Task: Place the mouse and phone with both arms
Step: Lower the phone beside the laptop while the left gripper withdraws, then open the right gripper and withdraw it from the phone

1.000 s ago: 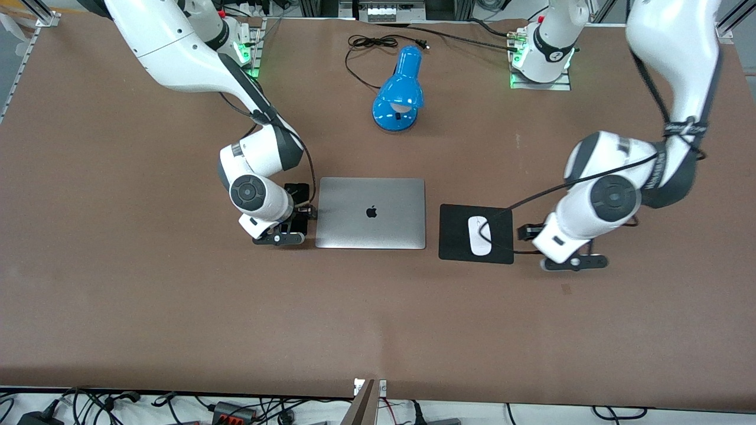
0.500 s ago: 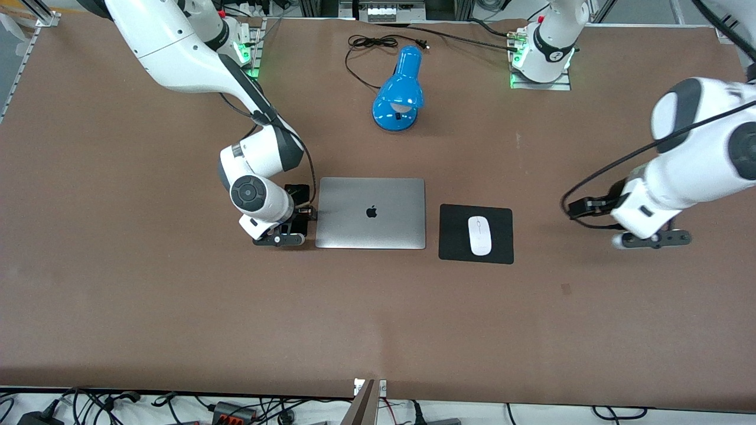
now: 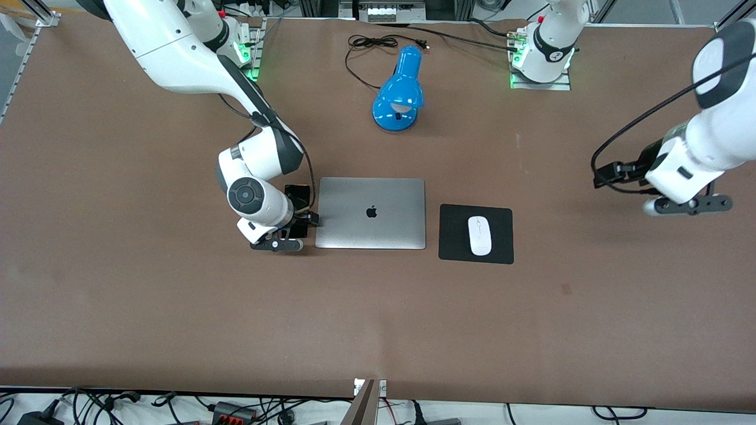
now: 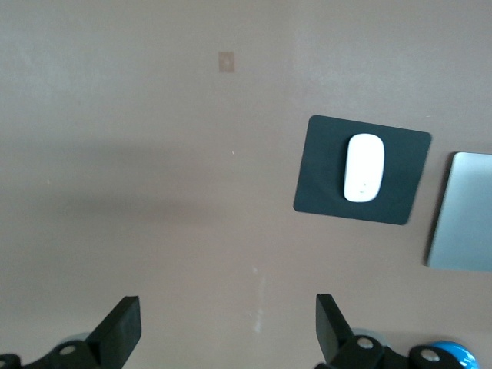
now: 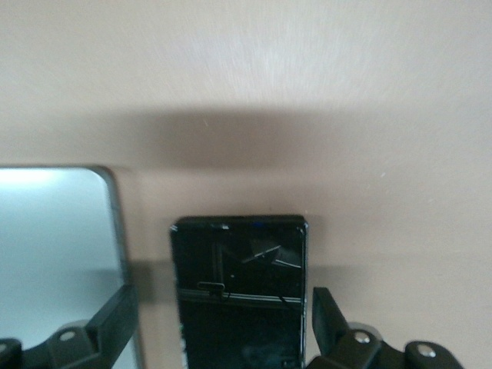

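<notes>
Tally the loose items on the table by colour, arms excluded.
Black: 2 - phone, mouse pad
White: 1 - mouse
Silver: 1 - laptop
Blue: 1 - lamp
Total: 5

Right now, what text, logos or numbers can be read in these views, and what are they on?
No readable words or numbers.
Apple logo, a sign not text: on the closed laptop lid.
A dark mark on the left arm's base: too small to read.
Mouse, phone: no visible markings.
</notes>
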Controlling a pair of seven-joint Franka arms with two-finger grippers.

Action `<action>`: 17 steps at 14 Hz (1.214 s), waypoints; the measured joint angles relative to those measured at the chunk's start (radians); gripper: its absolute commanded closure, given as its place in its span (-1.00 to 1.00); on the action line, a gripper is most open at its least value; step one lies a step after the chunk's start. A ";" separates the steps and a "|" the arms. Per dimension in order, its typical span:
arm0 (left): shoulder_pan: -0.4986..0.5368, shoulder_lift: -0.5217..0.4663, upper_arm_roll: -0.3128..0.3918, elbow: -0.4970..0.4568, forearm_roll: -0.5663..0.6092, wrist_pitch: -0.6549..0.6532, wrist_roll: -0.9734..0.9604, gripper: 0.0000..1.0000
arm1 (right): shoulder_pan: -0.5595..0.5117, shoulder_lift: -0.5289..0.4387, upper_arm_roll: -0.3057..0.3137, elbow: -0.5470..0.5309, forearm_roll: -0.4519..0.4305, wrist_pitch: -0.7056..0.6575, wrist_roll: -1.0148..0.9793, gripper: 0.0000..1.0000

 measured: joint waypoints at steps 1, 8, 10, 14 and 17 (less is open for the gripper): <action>0.024 -0.016 0.000 0.000 -0.017 -0.012 0.001 -1.00 | -0.001 -0.017 -0.002 0.031 0.000 -0.049 0.000 -1.00; 0.046 -0.031 -0.044 0.011 -0.035 -0.032 0.003 -1.00 | -0.080 -0.167 -0.021 0.323 -0.005 -0.476 -0.025 -1.00; 0.046 -0.050 -0.079 0.020 -0.025 -0.033 0.000 -1.00 | -0.135 -0.192 -0.022 0.371 -0.005 -0.535 -0.079 -1.00; 0.041 -0.062 -0.081 0.027 -0.020 -0.048 0.002 -1.00 | -0.221 -0.261 -0.024 0.392 -0.008 -0.573 -0.128 -1.00; -0.133 -0.066 0.123 0.029 -0.020 -0.067 0.006 -1.00 | -0.244 -0.321 -0.066 0.394 -0.015 -0.582 -0.237 -1.00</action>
